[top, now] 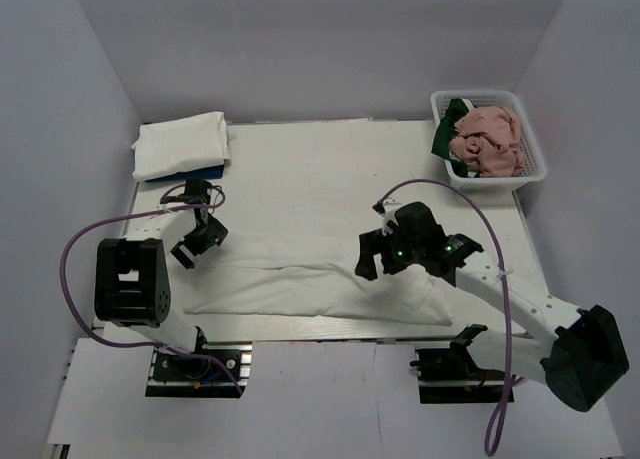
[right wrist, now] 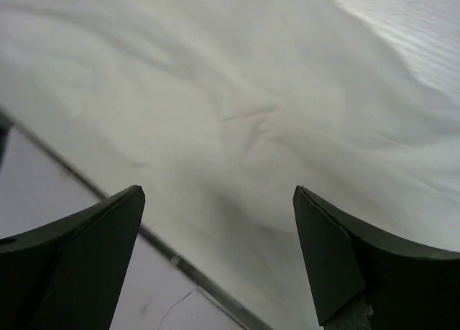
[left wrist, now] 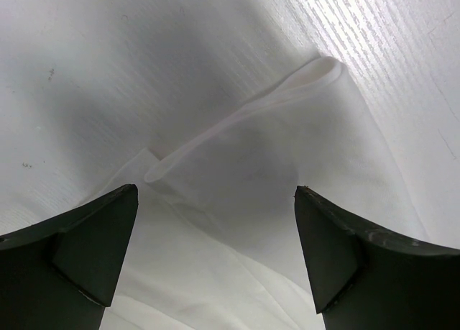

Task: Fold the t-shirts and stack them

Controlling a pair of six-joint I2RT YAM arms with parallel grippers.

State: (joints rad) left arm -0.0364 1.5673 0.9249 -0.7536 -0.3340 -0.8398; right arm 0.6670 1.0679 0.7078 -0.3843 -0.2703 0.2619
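Observation:
A white t-shirt (top: 300,287) lies folded into a long strip along the table's near edge. It also shows in the left wrist view (left wrist: 273,165) with a folded sleeve edge, and in the right wrist view (right wrist: 251,114). My left gripper (top: 196,242) is open and empty just above the strip's left end. My right gripper (top: 378,261) is open and empty above the strip's right part. A stack of folded t-shirts (top: 181,144), white on top and blue beneath, sits at the back left. A pink t-shirt (top: 488,139) and a dark green t-shirt (top: 449,129) lie crumpled in the basket.
The white mesh basket (top: 530,175) stands at the back right. The table's near edge (right wrist: 187,269) runs on the near side of my right gripper. Purple cables loop from both arms. White walls close in the table on three sides.

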